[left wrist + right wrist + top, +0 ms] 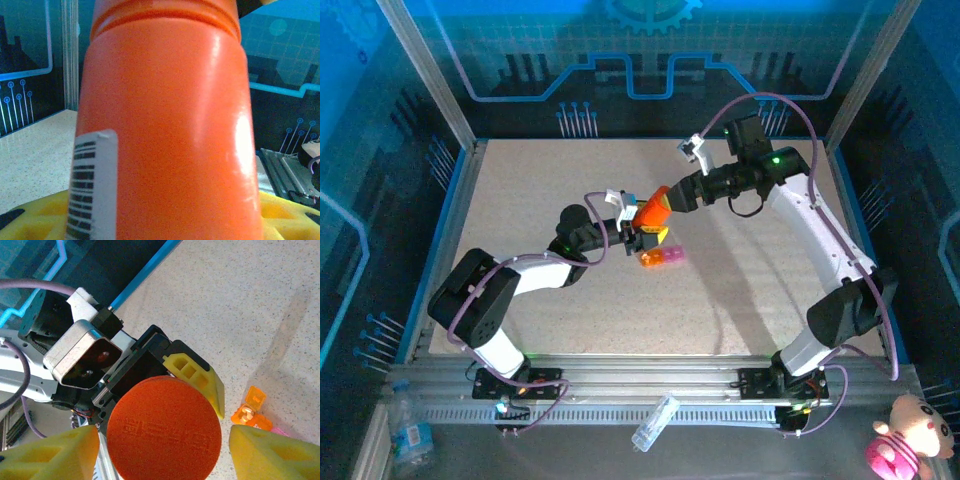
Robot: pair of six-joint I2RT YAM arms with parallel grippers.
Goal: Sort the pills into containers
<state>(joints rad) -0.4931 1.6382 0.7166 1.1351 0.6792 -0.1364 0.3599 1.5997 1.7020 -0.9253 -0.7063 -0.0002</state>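
Both bases sit at the near edge. My left arm runs low from its base at the near left, forearm laid almost flat over the speckled table [740,290], reaching right toward centre. The containers [660,258] lie on the table just in front of where the two grippers meet: a short strip, orange cells on the left, pink on the right. In the right wrist view one orange lid stands flipped up, with something pale inside a cell; I can't tell what it is.

Just beyond the strip, the left gripper [645,232] is pinching the orange bottle [655,210], with a yellow finger [30,217] pressed to each side of the barrel. The bottle is held off the table and tilted, with a barcode label [90,185] on its side.

The right gripper [164,452] meets it from the far right, jaws spread to either side of the bottle's round end. A sliver of table shows between that end and one yellow finger [275,455], so it isn't clamped.

My right arm rises steeply from the near right, bends at a high elbow by the table's right edge, and its forearm angles back left and down to the bottle.
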